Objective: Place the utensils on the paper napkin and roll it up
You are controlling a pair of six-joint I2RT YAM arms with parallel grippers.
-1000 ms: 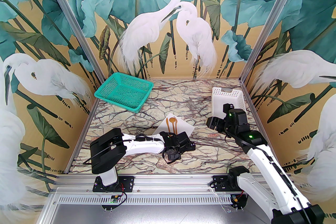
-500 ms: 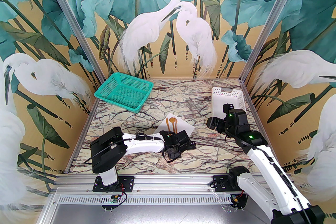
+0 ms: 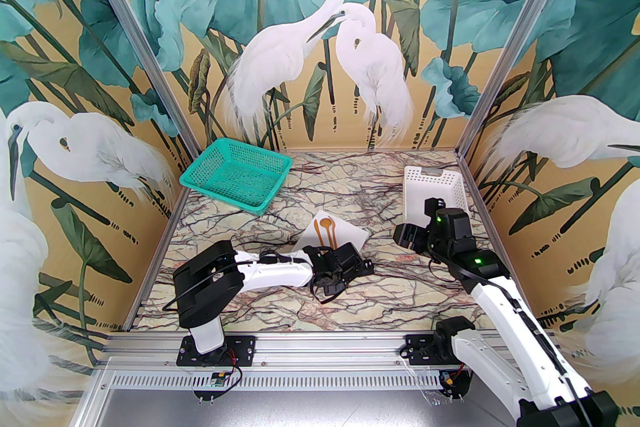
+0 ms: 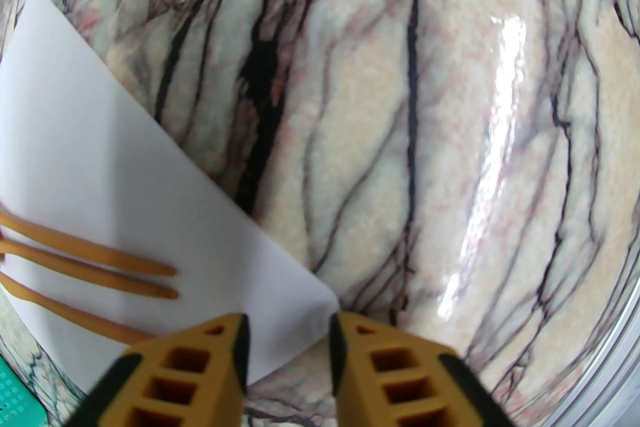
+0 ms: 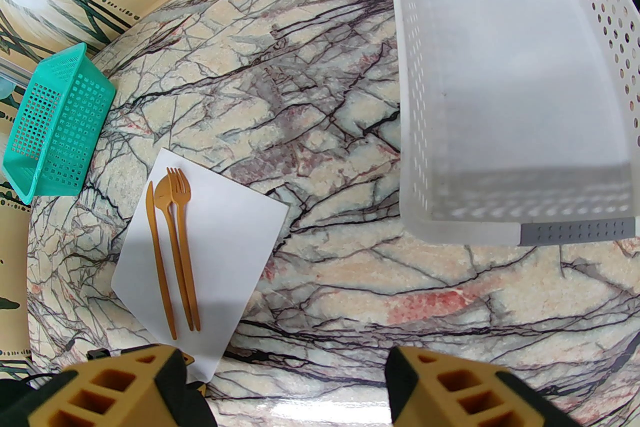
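The white paper napkin (image 3: 345, 231) lies mid-table, and the three orange-brown utensils (image 3: 326, 231) rest on it side by side. From the right wrist I make them out as knife (image 5: 159, 260), spoon (image 5: 172, 240) and fork (image 5: 184, 255) on the napkin (image 5: 230, 225). My left gripper (image 4: 287, 330) is down at the napkin's near corner; its jaws are narrowed with a gap left, and the corner (image 4: 320, 305) lies between the fingertips. The utensil handles (image 4: 115, 265) end just left of it. In the top view the left wrist (image 3: 345, 261) covers that corner. My right gripper (image 5: 285, 375) hovers wide open to the right (image 3: 407, 235), holding nothing.
A green mesh basket (image 3: 235, 174) sits at the back left and a white perforated basket (image 3: 432, 187) at the back right, just behind my right wrist. From the right wrist view the white basket (image 5: 500, 79) looks hollow. Bare marble table (image 3: 310, 310) stretches in front of the arms.
The left gripper's jaws have narrowed around the napkin's near corner. The napkin with the utensils has shifted slightly toward the far left. The right arm has not moved.
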